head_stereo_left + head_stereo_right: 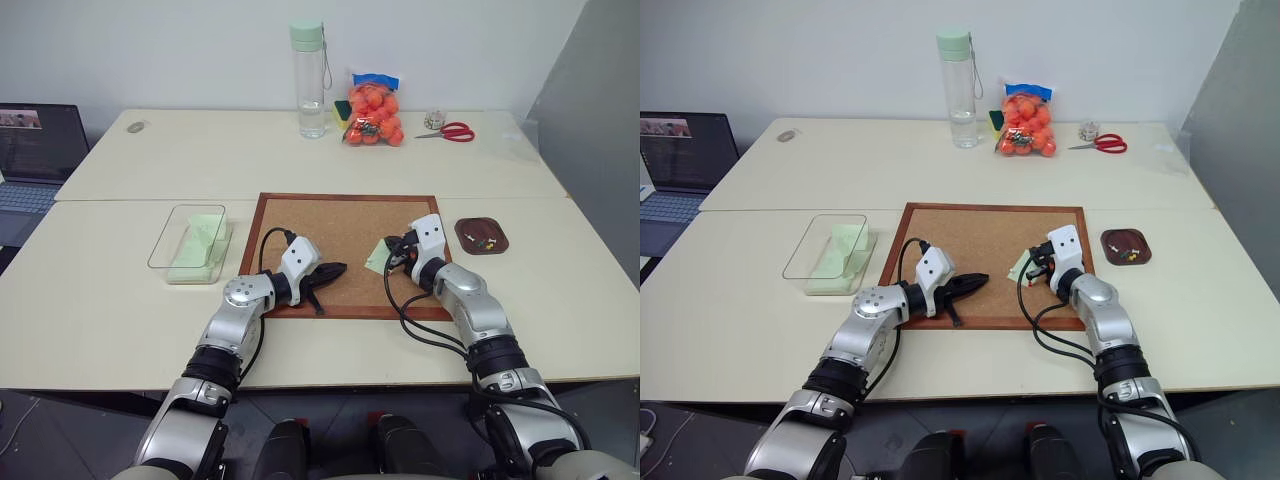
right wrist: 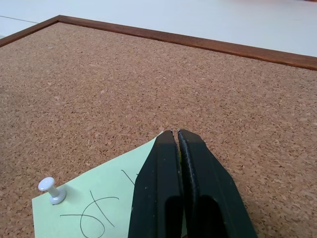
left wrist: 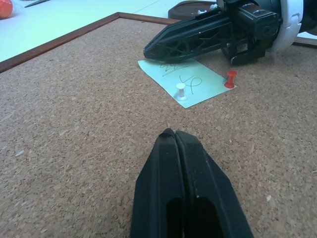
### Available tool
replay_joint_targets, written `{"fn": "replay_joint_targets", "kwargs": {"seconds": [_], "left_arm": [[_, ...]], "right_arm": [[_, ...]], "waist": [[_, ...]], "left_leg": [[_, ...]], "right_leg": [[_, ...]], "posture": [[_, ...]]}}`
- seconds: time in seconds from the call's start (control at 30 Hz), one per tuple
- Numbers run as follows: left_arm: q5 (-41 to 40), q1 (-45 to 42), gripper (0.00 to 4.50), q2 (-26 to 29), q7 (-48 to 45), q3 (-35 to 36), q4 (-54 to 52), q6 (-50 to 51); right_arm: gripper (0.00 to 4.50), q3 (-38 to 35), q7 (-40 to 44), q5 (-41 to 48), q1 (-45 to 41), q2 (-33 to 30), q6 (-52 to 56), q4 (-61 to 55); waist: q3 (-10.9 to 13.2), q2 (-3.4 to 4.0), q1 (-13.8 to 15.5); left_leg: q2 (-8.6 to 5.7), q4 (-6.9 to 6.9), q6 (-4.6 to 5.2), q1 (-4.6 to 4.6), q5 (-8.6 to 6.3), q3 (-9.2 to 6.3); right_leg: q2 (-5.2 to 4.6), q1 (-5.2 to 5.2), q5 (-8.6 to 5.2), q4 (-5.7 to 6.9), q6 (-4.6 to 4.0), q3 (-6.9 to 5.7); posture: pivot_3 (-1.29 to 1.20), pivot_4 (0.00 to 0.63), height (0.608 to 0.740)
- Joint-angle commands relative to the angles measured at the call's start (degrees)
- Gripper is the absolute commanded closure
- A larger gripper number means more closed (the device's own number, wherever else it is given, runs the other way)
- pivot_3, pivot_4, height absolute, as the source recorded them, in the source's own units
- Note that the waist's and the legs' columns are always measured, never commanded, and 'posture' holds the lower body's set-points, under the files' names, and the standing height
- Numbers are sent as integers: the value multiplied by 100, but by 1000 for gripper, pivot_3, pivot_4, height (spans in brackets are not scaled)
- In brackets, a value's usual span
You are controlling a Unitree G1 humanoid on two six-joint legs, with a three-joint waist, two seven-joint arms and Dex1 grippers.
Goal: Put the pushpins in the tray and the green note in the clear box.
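Step in hand: unpinning the green note from the corkboard. My right gripper is pressed shut on a yellow pushpin, tips over the note's far edge. White pushpin and red pushpin stand in the note's near edge, beside my fingers. Next I need to pull this pin out. My left gripper is shut, empty, just short of the note. Tray sits off to my right, clear box well left.
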Motion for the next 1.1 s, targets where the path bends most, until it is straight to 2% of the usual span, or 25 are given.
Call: {"fn": "replay_joint_targets", "kwargs": {"seconds": [0.03,0.33,0.67,0.77,0.9,1.1], "left_arm": [[133,83,4500,-26,6,-123,106,93],[133,69,4500,-34,-55,-125,182,99],[147,58,4500,-71,-65,-132,209,65],[147,86,4500,-75,-70,-143,178,73],[149,113,4500,-82,-75,-150,148,78],[175,133,4500,-86,-81,-172,144,53]], "right_arm": [[4458,-124,19,133,-102,48,-179,-213],[4458,-83,154,248,179,4,-367,-966],[4458,-193,55,285,259,-14,-289,-1176],[4458,-427,-456,134,158,-64,-297,-997],[4458,-922,-1538,-123,-91,-209,-446,-450],[4458,-1283,-2249,-212,-353,-395,-405,128]], "waist": [[0,0,0],[7,10,0],[7,9,4],[6,9,8],[7,9,23],[6,10,25]], "left_leg": [[0,0,0,0,0,0],[0,-9,0,-3,0,0],[1,-10,0,-2,0,-5],[1,-10,0,-3,0,-5],[1,-10,0,-4,0,-3],[0,-26,0,-1,0,1]], "right_leg": [[0,0,0,0,0,0],[-1,-4,-3,-3,-3,0],[-2,-2,-3,-8,-4,-5],[-3,-2,-3,-8,-4,-5],[-6,-2,-3,-12,-5,-4],[-7,-3,-5,-20,-7,0]], "posture": [[0,150,740],[0,150,740],[0,150,740],[0,150,740],[0,150,740],[0,150,740]]}}
